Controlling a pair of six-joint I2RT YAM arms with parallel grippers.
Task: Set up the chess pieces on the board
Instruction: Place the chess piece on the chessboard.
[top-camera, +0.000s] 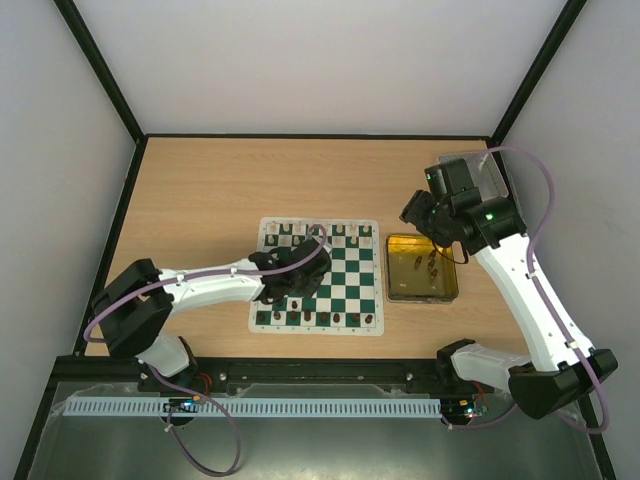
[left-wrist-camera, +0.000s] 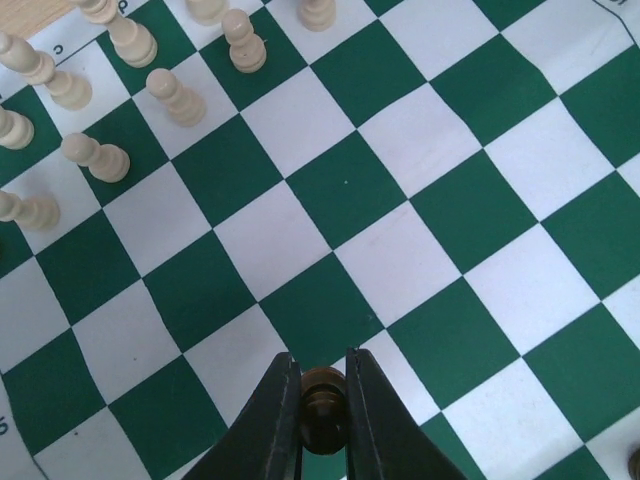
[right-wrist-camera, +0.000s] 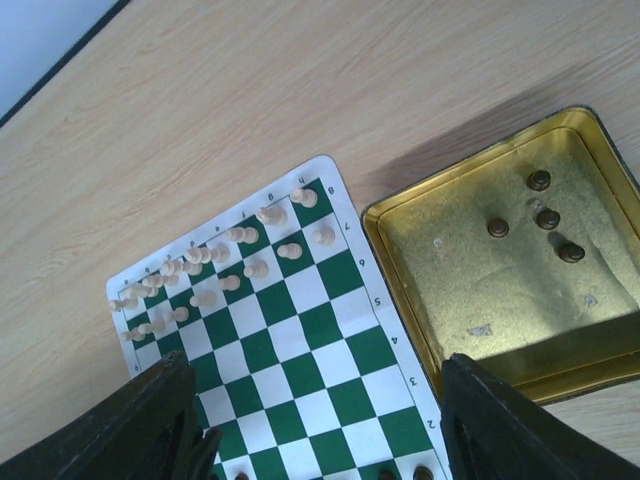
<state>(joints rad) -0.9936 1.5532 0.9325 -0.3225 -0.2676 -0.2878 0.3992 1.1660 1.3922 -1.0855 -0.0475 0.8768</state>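
Since dark pieces (top-camera: 315, 318) already line the near edge of the board (top-camera: 345, 275), I judge the brown side to be partly set, with more men to come.

Just beyond that row, my left gripper (left-wrist-camera: 322, 372) hangs over the middle squares, its two fingers pinched shut on a dark brown piece (left-wrist-camera: 323, 410). The piece sits upright between the pads, gripped around its upper body. That is the hold I would want, because it leaves the base free to meet a square flat. Its place over open squares keeps it well apart from anything it could knock over.

To the right, just beside the board's edge, sits the yellow tray (right-wrist-camera: 400, 215), which serves as the supply bin. Four loose dark pieces (right-wrist-camera: 546, 217) are left in it, spaced far enough apart for fingers to come down around one.

Farther off, the cream pieces (right-wrist-camera: 230, 260) crowd the two far ranks. Some look tilted or off centre, though I cannot be sure at this size.

Farthest out, my right gripper (right-wrist-camera: 320, 385) hovers above the tray's far side with its fingers spread wide and nothing between them. I take it to be waiting for a pick while the left arm occupies the board.
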